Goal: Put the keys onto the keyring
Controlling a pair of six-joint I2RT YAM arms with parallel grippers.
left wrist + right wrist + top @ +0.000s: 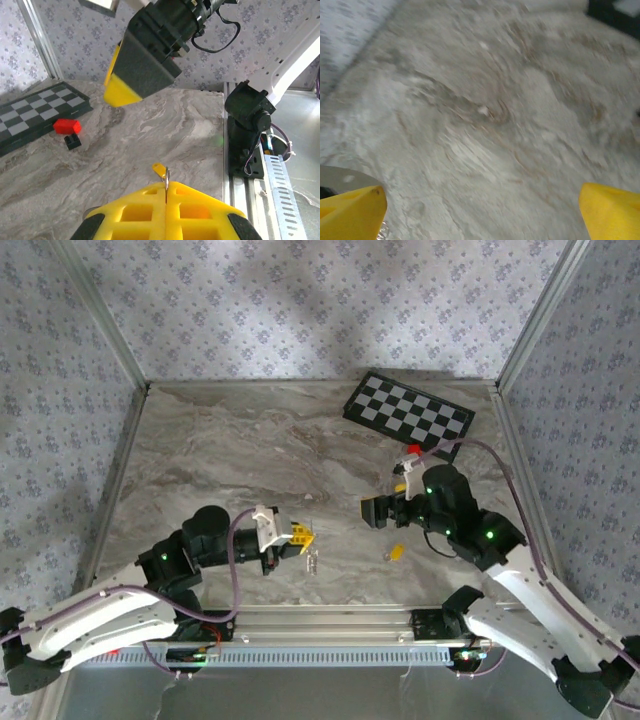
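1. Tabletop (250,440): marble; it carries every loose item.
2. Checkerboard (408,416): lies in the far right corner, with a red block (66,126) and a black block (73,141) just beside its near edge.
3. Right gripper (372,510): fingers spread wide and empty, facing the left one. Judged ready to fetch a key.
4. Left gripper (300,536): clamped on a thin metal strip, judged to be the keyring (166,182) seen edge-on near the front edge, apparently presented for threading.
5. Keys (386,557): tiny and indistinct, hanging from the left gripper, between the arms.
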